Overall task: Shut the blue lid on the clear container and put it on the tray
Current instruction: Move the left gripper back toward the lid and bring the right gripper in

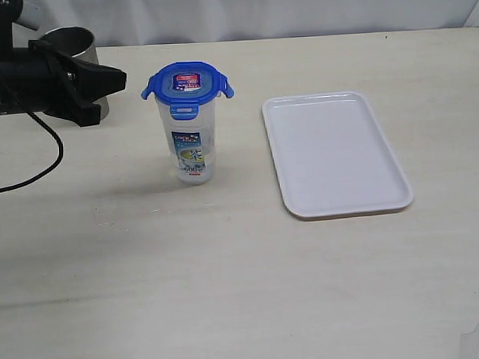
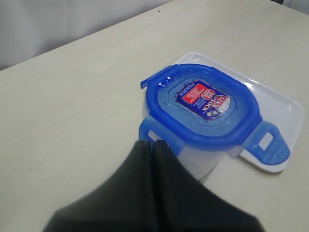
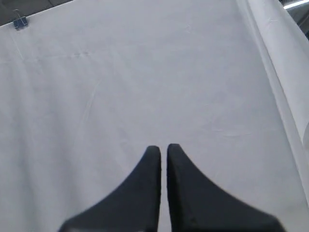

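Near left end effector (image 1: 122,76) stands the clear container (image 1: 189,146).

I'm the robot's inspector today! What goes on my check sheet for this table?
Surface: pale table.
Job's things: clear container upright, blue lid on top with some flaps sticking out; white tray beside it, apart, nothing on it.
Clutter: steel cup at the back, behind the left arm.
Grippers: left gripper shut, beside the lid; right gripper shut, facing white cloth.
Cables: black cable looping from the left arm onto the table.
Surroundings: white cloth behind the table.
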`<move>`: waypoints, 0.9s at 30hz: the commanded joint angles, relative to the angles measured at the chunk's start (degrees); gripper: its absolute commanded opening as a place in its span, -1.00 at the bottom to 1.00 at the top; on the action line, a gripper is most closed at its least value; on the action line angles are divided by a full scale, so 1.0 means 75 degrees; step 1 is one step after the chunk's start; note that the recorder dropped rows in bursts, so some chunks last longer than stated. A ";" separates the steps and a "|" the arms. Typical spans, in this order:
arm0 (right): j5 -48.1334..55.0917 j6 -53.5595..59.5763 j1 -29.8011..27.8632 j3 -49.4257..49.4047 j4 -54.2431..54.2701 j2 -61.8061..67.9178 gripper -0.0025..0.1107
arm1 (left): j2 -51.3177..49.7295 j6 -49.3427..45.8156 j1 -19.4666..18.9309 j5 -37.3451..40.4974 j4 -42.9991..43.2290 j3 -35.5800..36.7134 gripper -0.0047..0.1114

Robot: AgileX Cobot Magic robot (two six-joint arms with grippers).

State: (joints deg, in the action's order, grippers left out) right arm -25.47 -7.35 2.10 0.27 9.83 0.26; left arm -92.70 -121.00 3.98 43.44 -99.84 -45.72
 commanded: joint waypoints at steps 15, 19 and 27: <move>-0.2858 -0.5027 -0.0003 0.4736 -0.8671 0.9555 -0.88 | -0.0482 -0.0238 -0.0031 0.0527 0.0211 -0.0058 -0.92; -0.3072 -0.5427 -0.0003 0.6147 -1.0216 1.1961 -0.88 | -0.0495 -0.0238 -0.0031 0.0509 0.0177 -0.0058 -0.92; -0.4720 -0.5533 0.0003 0.7754 -1.1517 1.3973 -0.88 | -0.0495 -0.0238 -0.0031 0.0478 0.0197 -0.0058 -0.92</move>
State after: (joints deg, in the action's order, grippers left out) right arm -56.87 -48.84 2.10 56.86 -75.01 103.10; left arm -96.37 -121.00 3.98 46.57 -98.37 -45.72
